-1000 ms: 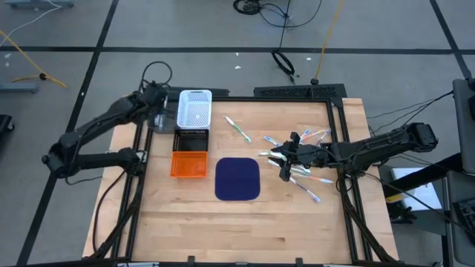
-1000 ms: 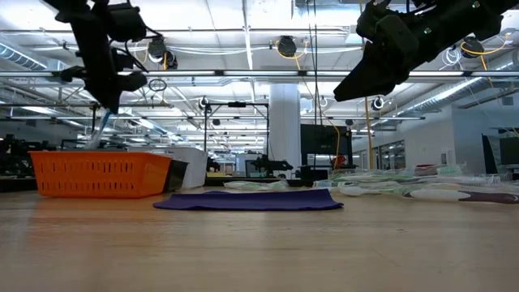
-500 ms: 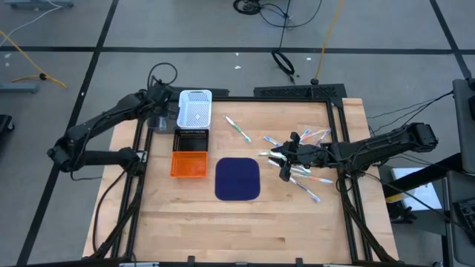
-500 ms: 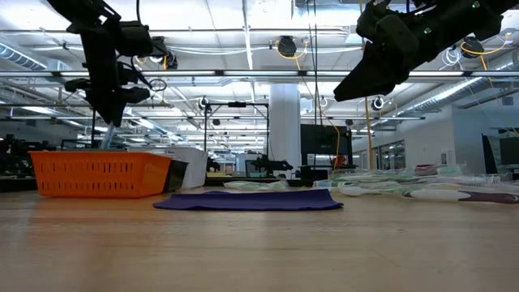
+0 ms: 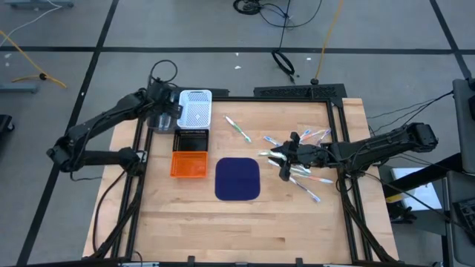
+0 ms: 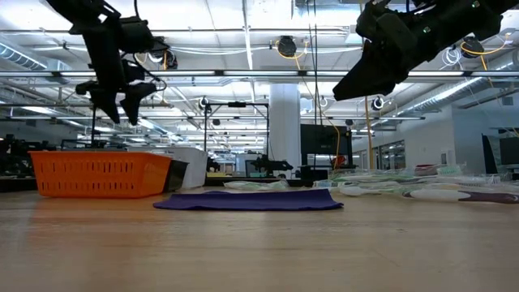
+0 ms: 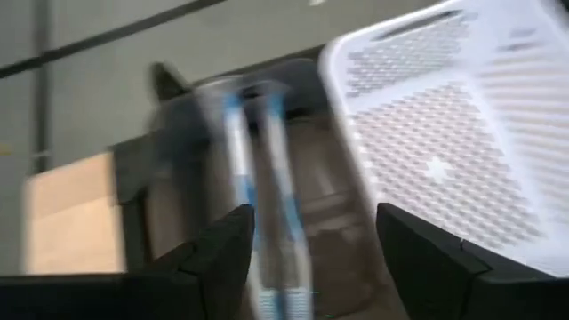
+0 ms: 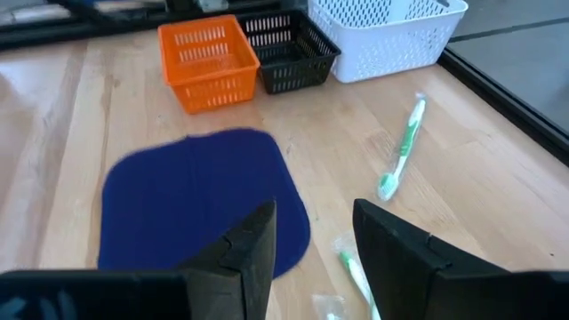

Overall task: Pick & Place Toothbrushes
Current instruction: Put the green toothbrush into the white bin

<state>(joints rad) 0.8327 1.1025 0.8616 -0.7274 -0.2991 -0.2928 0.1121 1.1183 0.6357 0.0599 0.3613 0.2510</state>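
Observation:
Two blue-and-white toothbrushes (image 7: 258, 178) lie in a clear bin (image 5: 158, 119) left of the white basket; the left wrist view shows them blurred. My left gripper (image 7: 316, 222) hovers open just above the bin (image 7: 240, 116) and touches nothing. It also shows in the low view (image 6: 120, 109). Several more toothbrushes (image 5: 306, 159) lie in a loose pile at the table's right. A green one (image 8: 400, 151) lies apart, toward the baskets. My right gripper (image 8: 316, 218) hangs open above the pile's left edge (image 5: 285, 163), with nothing between its fingers.
A white basket (image 5: 195, 110), a black basket (image 5: 191, 139) and an orange basket (image 5: 188, 164) stand in a row at the table's left. A dark blue mat (image 5: 237, 179) lies flat at mid-table. Bare wood spans the near half of the table (image 5: 245, 230).
My left gripper has opened and let go of the blue toothbrush that hung below its fingers; the brush has dropped out of the low view. The gripper has also shifted slightly toward the white basket.

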